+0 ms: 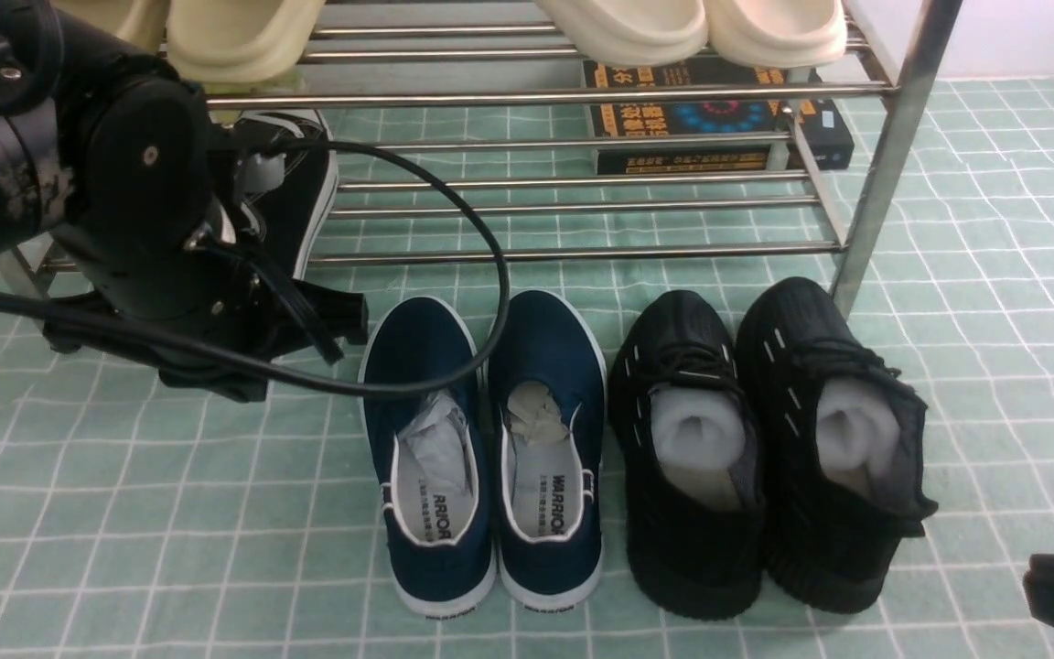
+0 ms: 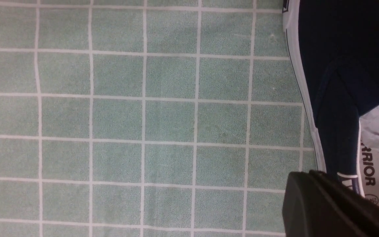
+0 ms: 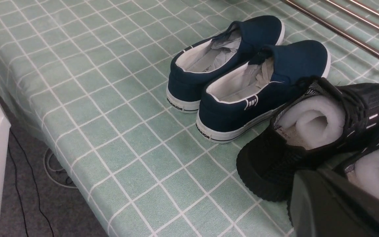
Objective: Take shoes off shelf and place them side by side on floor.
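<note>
Two sets of jaws, both pressed together, both empty. Nearest: right jaws at the near right corner, well apart from the navy shoes (image 1: 545,352), with the black knit sneakers (image 1: 682,549) in between. The pair sits on the floor (image 1: 124,513), side by side, heels toward the robot, long axes running straight away to the shelf (image 1: 582,249). Further out: left jaws just beside the left-hand shoe's outer flank, contact unclear. Left arm (image 1: 124,201) is nearer. Placement looks done; the likely retreat should go leftward so it does not nudge the shoe.
</note>
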